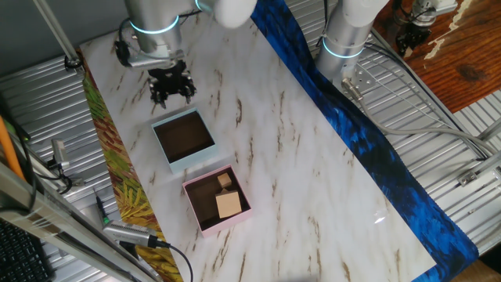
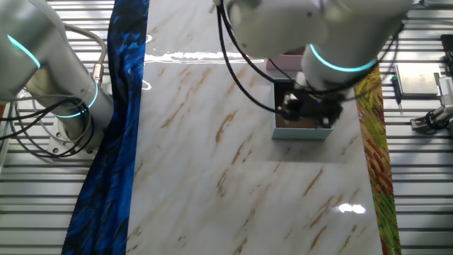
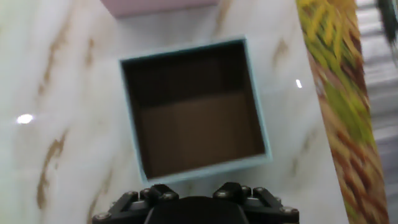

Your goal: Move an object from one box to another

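The light-blue box [image 1: 184, 139] stands on the marble table, and its dark brown inside is bare. It sits in the middle of the hand view [image 3: 193, 115] and is partly hidden by the arm in the other fixed view [image 2: 301, 132]. The pink box [image 1: 217, 200] stands right next to it and holds two wooden blocks, a larger one [image 1: 228, 205] and a smaller one [image 1: 225, 181]. Only an edge of the pink box shows in the hand view [image 3: 161, 5]. My gripper [image 1: 171, 95] hangs above the table just beyond the blue box's far side. It looks open and holds nothing.
A blue cloth strip [image 1: 368, 141] runs along one long side of the table and a yellow-green patterned strip [image 1: 117, 172] along the other. A second robot's base [image 1: 344, 39] stands beyond the blue strip. Cables and tools [image 1: 129, 235] lie off the table's edge.
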`<state>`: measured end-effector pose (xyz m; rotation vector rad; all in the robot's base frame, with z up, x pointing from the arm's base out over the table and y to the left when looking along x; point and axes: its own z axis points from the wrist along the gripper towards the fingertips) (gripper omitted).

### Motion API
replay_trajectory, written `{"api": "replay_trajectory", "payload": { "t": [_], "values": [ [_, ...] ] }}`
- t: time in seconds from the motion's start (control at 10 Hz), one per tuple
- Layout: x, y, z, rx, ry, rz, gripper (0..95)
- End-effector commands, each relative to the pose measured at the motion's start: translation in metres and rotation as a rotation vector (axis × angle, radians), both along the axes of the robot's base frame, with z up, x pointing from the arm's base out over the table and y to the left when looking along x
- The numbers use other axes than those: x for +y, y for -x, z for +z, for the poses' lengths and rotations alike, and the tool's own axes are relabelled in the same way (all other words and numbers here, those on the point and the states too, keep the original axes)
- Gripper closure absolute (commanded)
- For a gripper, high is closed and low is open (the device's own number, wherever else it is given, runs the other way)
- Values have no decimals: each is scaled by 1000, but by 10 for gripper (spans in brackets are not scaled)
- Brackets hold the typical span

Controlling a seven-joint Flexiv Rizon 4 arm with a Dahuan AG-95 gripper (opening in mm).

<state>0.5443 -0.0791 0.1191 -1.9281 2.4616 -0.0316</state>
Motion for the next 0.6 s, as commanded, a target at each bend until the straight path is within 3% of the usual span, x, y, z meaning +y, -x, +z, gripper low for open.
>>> {"api": "replay_trajectory", "payload": {
  "t": [0.1,0.2,0.4,0.5,0.6],
  "values": [
    [-27,0,4,-8,7,39,570],
    [-34,1,6,-9,10,24,760],
    [-39,2,8,-10,20,3,760],
    [-39,2,8,-10,24,-5,950],
    [-39,2,8,-9,31,-6,950]
  ]
}}
